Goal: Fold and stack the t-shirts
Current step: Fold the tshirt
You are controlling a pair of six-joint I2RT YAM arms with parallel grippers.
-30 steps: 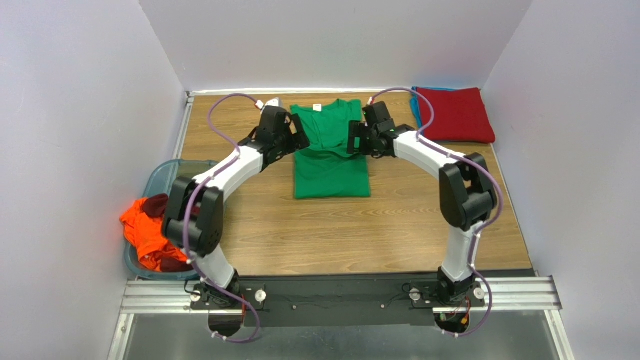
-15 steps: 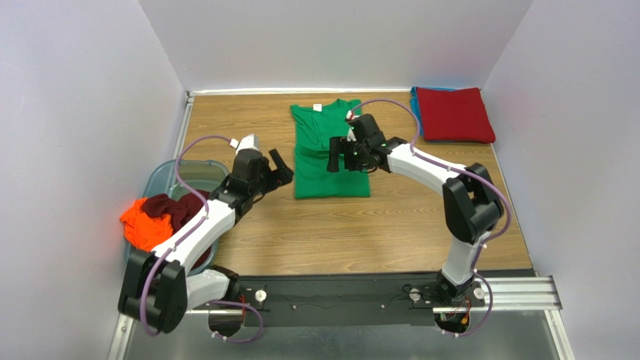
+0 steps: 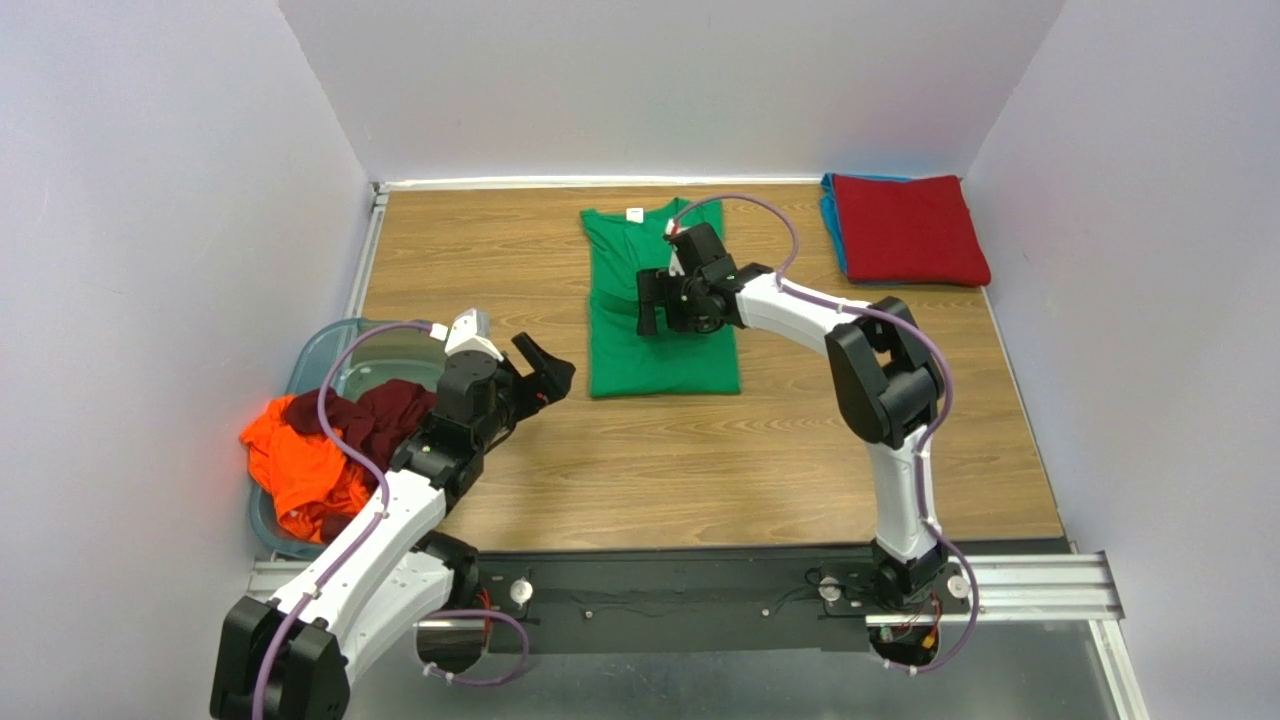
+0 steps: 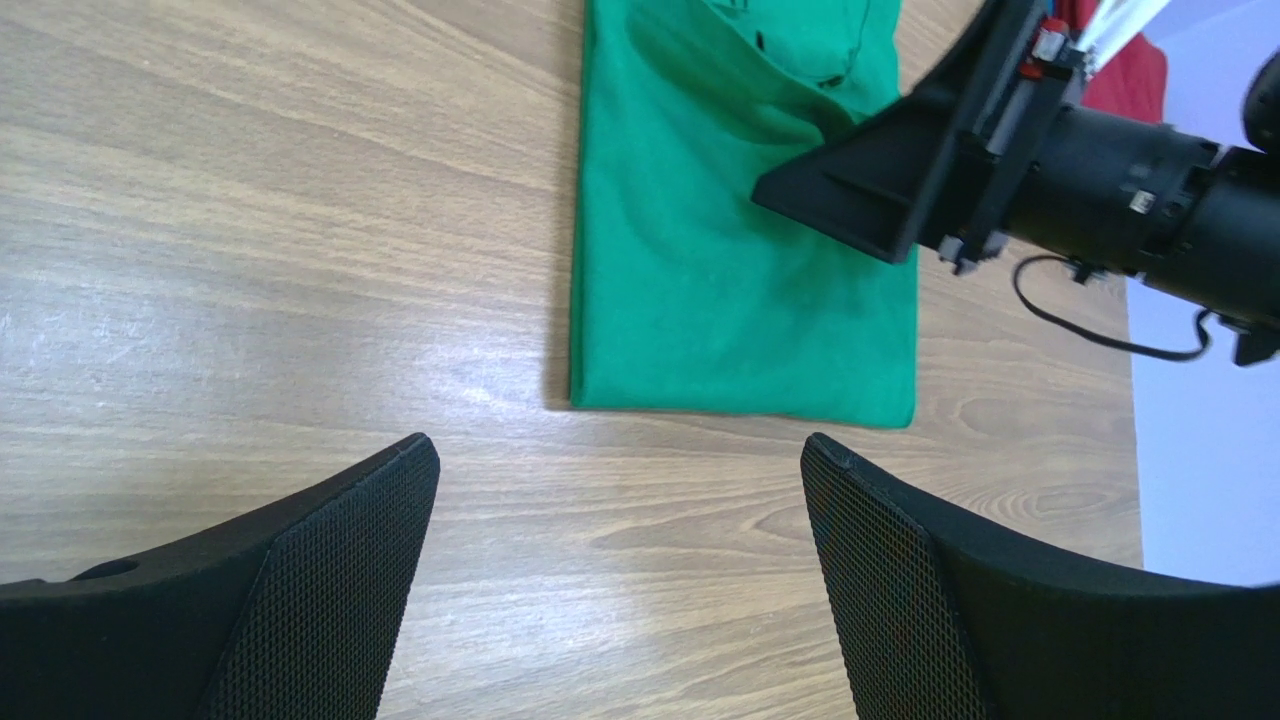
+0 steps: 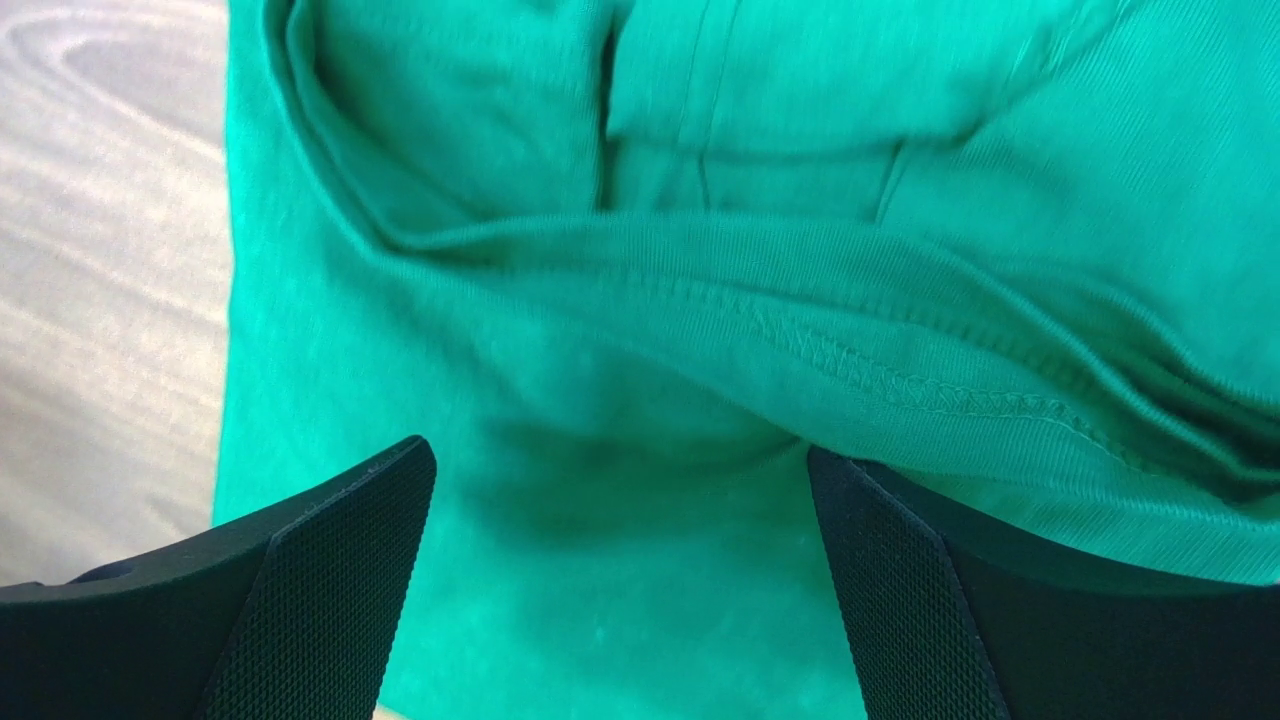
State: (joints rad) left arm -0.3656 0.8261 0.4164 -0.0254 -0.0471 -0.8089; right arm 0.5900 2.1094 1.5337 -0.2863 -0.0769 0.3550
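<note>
Two grippers appear here with the work, a green t-shirt [image 3: 661, 308] that lies folded into a broad rectangle at the middle of the wooden table [image 3: 676, 450], its V-neck and white neck tag [image 3: 636, 216] toward the far wall. In the overhead view we see the right gripper [image 3: 649, 305] poised over the middle of the rectangle, and its wrist camera shows the jaws spread wide above the green cloth [image 5: 751, 300], with a hemmed fold running across the fabric between the two fingers; we cannot tell whether the fingertips touch the cloth. The left gripper [image 3: 541, 372] hangs over bare wood just beside the near left corner of the rectangle, and its own camera shows its jaws likewise wide apart and holding nothing, the near hem of the shirt [image 4: 721, 285] lying beyond them and the right gripper [image 4: 887, 180] visible above the shirt. At the far right corner we note a folded red t-shirt [image 3: 906, 228] resting on a teal-blue t-shirt [image 3: 830, 225], of which only the left edge shows. At the left edge of the table stands a translucent tub [image 3: 338, 348] holding a crumpled orange t-shirt [image 3: 293, 465] and a dark maroon t-shirt [image 3: 368, 417].
</note>
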